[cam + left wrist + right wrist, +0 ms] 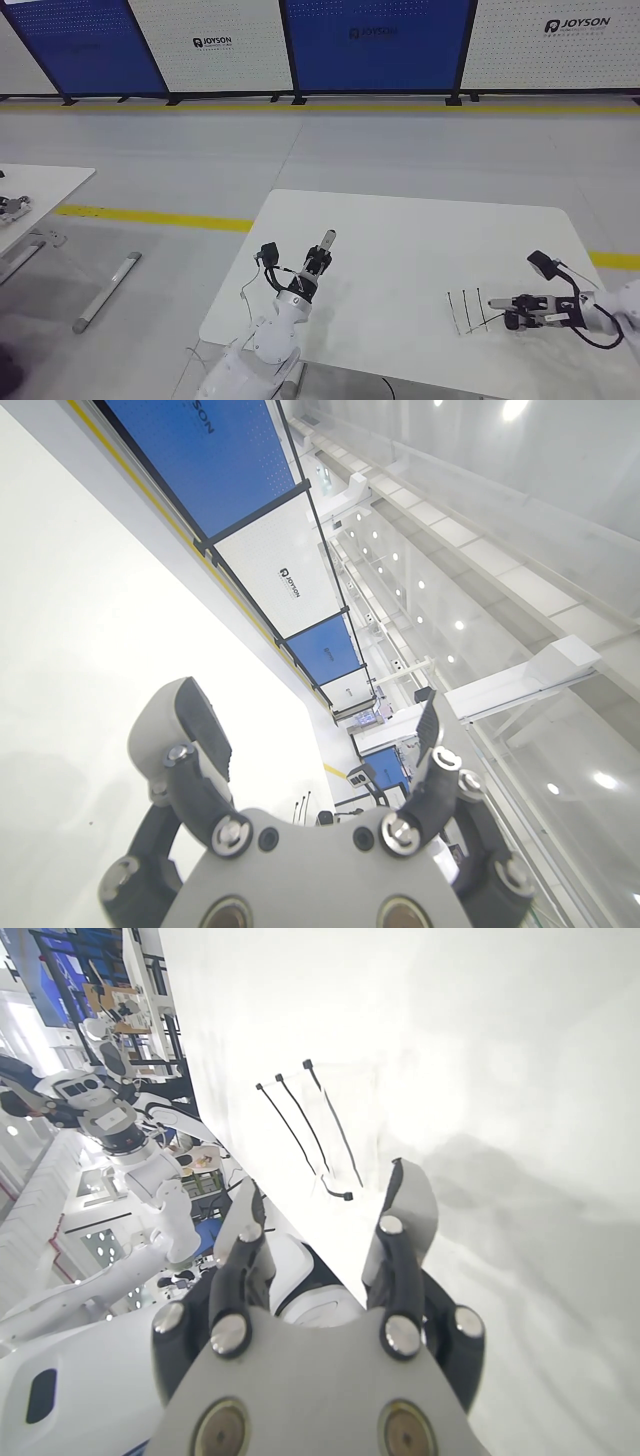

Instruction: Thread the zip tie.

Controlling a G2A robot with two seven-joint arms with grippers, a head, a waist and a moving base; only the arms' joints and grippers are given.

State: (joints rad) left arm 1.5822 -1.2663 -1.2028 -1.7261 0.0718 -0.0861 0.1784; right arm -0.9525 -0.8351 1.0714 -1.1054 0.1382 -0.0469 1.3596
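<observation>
my right tool (497, 310) hangs low over the right front part of the desk (420, 250), its fingers spread wide with nothing between them. three zip ties (466, 308) lie flat on the desk just beyond its fingertips, not touched. from my right wrist, the right tool (325, 1188) points at the three straight zip ties (310, 1128), which lie side by side, nearly parallel, heads away from me. a fourth, bent tie (336, 1193) sticks up by their near ends, closest to the fingertips (400, 1178). a faint clear sheet or bag (360, 1093) lies around the outermost tie; i cannot tell whether that tie is inside it or on top of it. the ties sit near the desk's front edge, which runs close beside them in my right wrist view.

my left tool (326, 242) is held up above the left part of the desk, close to its left edge, well apart from the ties. from my left wrist, the left tool (315, 720) is also spread wide and holds nothing, and the zip ties (303, 806) show small and far off. a wide stretch of white desk top lies between the two tools.
</observation>
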